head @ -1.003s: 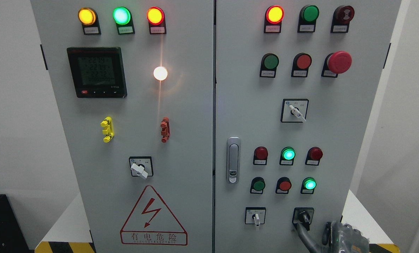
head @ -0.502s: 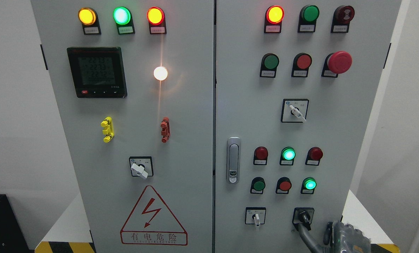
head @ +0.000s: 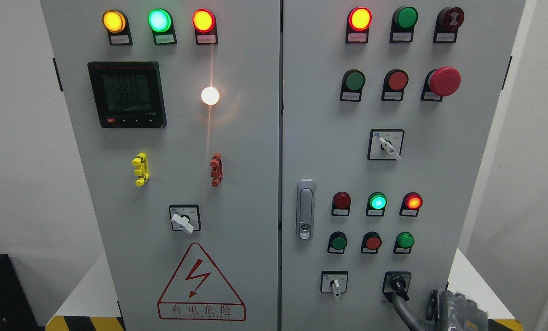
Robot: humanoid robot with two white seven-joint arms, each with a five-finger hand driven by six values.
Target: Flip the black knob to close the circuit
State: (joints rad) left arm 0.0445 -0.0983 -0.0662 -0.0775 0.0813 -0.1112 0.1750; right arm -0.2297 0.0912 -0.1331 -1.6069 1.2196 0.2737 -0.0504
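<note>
The black knob (head: pixel 397 283) sits in a black square plate at the bottom right of the cabinet's right door (head: pixel 320 138), its handle pointing down and slightly to the right. My right hand (head: pixel 453 310) comes up from the bottom edge just right of it, mostly cut off by the frame. A slim grey part of the hand reaches up to the knob's lower end and seems to touch it. Above the knob, a red lamp (head: pixel 412 202) glows, and the green button (head: pixel 405 240) below it is dark. My left hand is out of view.
A small white selector switch (head: pixel 334 283) sits left of the knob. A silver door latch (head: pixel 305 209) is on the door's left edge. A red mushroom stop button (head: pixel 444 81) sticks out at upper right. The left door carries a meter (head: pixel 126 94) and a white-handled switch (head: pixel 183 219).
The red lamp at the right of the lamp row has lit up, and the green button below it has gone dark. My right hand has shifted slightly to the right.
</note>
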